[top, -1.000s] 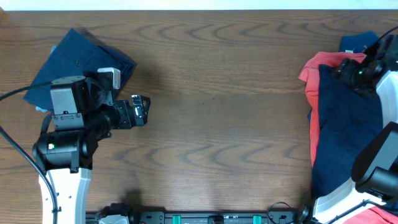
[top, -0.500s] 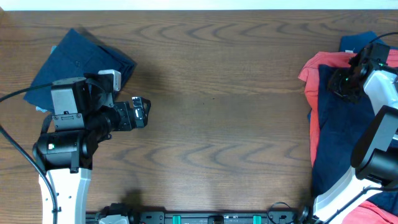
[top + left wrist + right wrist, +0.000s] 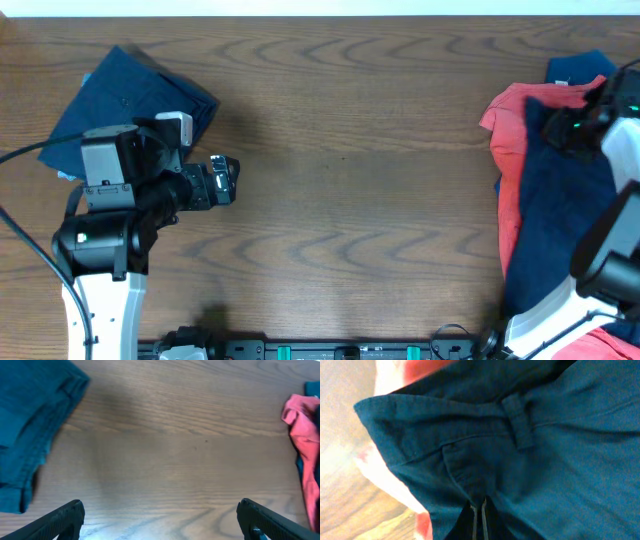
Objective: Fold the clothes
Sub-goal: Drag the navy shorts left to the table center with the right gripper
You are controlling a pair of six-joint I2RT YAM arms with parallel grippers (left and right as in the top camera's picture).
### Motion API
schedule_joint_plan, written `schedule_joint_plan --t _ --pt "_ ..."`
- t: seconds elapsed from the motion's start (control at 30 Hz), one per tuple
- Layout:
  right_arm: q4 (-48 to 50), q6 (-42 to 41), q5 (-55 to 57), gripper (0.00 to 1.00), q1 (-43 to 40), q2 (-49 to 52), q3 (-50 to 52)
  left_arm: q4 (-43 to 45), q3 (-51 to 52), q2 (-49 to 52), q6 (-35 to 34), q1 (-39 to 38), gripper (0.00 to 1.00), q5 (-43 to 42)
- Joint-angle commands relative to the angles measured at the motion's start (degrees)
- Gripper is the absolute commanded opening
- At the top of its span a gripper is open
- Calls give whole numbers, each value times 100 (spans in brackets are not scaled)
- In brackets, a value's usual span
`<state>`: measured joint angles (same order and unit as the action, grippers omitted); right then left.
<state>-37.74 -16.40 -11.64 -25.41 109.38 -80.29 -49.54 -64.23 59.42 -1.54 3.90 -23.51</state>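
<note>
A heap of clothes lies at the table's right edge: dark navy shorts (image 3: 560, 210) on a coral-red shirt (image 3: 510, 125), with a brighter blue garment (image 3: 575, 68) behind. My right gripper (image 3: 562, 125) is down on the shorts' upper end. In the right wrist view its jaws (image 3: 479, 515) are shut on a pinch of navy cloth just below the waistband (image 3: 470, 415) and a belt loop (image 3: 520, 425). A folded navy garment (image 3: 130, 95) lies at the far left. My left gripper (image 3: 228, 178) hovers open over bare wood, and its fingers (image 3: 65, 517) hold nothing.
Brown wooden table (image 3: 350, 200) stretches between the folded garment and the heap. The left wrist view shows the folded garment (image 3: 30, 420) at its left and a coral shirt edge (image 3: 302, 425) at its right. The left arm's body stands at the front left.
My right gripper has closed on the navy shorts after lowering slightly onto the heap, and the cloth's top edge has bunched up. The left arm has not moved.
</note>
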Motion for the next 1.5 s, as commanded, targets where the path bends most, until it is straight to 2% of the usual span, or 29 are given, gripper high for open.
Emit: schedule_joint_plan --t 0.0,0.17,0.27,0.4,0.57,0.63,0.7,0.77,0.8,0.87,0.93,1.1,1.33,1.47 --pt "48 -68 -387 1 -160 -879 -409 79 -177 -267 -164 9 98 520" --pt "-9 -74 -933 1 63 -1902 -595 273 -192 -708 -297 11 98 1165" --pt "-116 -74 -1008 1 570 -2496 -610 332 -192 -1014 -365 9 98 1687" --pt "-334 -72 -1005 1 1871 -2955 -610 343 -192 -1401 -369 11 98 2245" --pt "-389 -70 -964 3 4332 -2844 -601 363 -192 -1757 -367 9 98 2667" --pt "-332 -39 -901 15 5191 -2688 -601 356 -192 -1843 -367 9 98 2754" --pt "-289 63 -442 47 5984 -2524 -601 358 -195 -1899 -369 9 98 2839" --pt "-291 59 380 69 6428 -2461 -601 363 -195 -1930 -369 9 98 2870" --pt "-289 57 841 78 6575 -2461 -603 361 -195 -1930 -369 9 98 2868" --pt "-295 55 1198 83 6616 -2511 -651 350 -192 -1917 -369 9 98 2841" --pt "-302 35 1244 84 6472 -2577 -726 348 -192 -1897 -369 9 98 2592" --pt "-363 -334 1292 86 5766 -2903 -804 282 -190 -1569 -367 0 98 1427" --pt "-828 -922 1285 82 4559 -3412 -804 118 -164 98 -214 -459 98 455" --pt "-1257 -1139 1268 82 4129 -3488 -804 649 -166 1097 -232 -693 98 33"
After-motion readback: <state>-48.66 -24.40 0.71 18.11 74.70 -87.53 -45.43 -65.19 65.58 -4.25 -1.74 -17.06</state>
